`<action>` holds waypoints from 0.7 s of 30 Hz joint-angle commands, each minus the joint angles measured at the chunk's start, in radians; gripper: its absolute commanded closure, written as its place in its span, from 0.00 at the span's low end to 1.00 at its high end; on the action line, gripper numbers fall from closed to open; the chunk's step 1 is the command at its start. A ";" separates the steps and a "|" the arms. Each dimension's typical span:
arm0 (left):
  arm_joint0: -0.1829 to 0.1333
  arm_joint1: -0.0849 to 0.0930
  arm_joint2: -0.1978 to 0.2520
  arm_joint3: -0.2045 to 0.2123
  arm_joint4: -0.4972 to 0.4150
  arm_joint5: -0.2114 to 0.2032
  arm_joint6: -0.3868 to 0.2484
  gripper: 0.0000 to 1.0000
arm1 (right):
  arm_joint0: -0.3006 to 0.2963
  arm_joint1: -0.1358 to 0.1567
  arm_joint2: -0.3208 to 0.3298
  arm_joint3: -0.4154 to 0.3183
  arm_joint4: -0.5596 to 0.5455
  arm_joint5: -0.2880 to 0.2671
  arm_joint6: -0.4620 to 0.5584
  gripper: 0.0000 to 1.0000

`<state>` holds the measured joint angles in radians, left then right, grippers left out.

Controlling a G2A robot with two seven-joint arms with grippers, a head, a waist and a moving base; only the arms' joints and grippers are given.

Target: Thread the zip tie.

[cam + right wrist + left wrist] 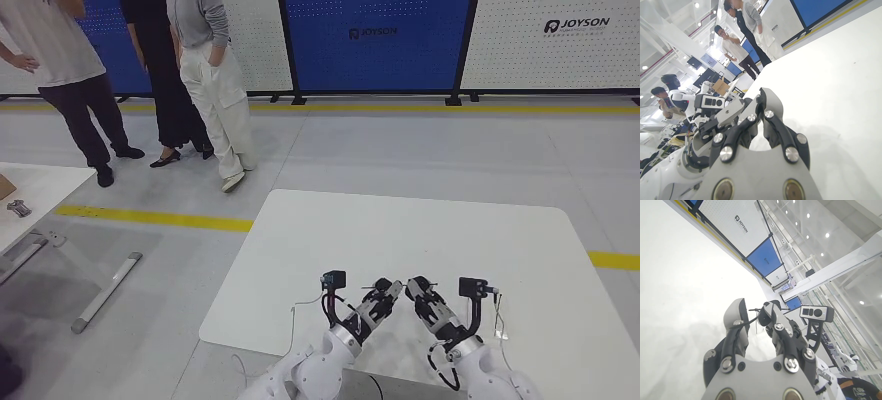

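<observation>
Over the white table (420, 230), near its front edge, the black zip tie (754, 309) crosses the gap between the parted fingers of the left gripper (755, 313); the right gripper (758, 97) sits just beside it, fingers pressed together, on what we cannot tell. We judge that one claw should hold rigid while the other feeds the tail squarely into the head; slowly, since the strap flexes.
</observation>
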<state>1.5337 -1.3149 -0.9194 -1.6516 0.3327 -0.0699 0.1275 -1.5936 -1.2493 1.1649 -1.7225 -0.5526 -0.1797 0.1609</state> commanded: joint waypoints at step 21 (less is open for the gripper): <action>-0.006 0.000 -0.003 -0.001 -0.002 -0.011 -0.010 1.00 | 0.011 -0.001 0.000 0.003 0.013 0.002 0.017 0.63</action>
<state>1.5281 -1.3149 -0.9223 -1.6534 0.3298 -0.0831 0.1159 -1.5832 -1.2501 1.1646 -1.7195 -0.5418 -0.1779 0.1772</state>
